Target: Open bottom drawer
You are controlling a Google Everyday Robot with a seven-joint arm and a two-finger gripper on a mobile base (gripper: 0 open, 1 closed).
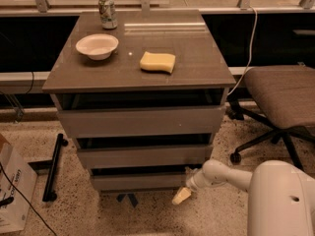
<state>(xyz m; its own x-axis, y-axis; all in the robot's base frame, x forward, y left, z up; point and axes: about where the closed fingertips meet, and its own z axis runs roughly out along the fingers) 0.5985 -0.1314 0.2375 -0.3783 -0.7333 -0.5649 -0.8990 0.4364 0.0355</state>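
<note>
At your far left a cardboard box [12, 191] stands on the speckled floor, and just right of it a black bar [53, 168] lies along the floor, near the cabinet's left side. On the cabinet's grey top [197, 58] you see a drink can [107, 12] upright at the back edge, a white bowl [97, 45] in front of it, and a yellow sponge [157, 62] lying flat nearer the middle, apart from both.

Below the top, three grey handleless fronts are stacked: the top drawer [142, 122], the middle drawer [142, 156], and the bottom drawer [140, 181] lowest, close to the floor, with a dark gap above its front.

Your gripper [181, 195] sits low, just beside the bottom drawer's lower right corner, its pale tip angled down toward the floor. It is wide open; whether it touches the front, you cannot tell.

The white arm [221, 175] runs rightward from it to the robot's body [283, 200] at lower right. Behind that, an office chair [280, 95] stands right of the cabinet, and a white cable [251, 43] hangs between them.
</note>
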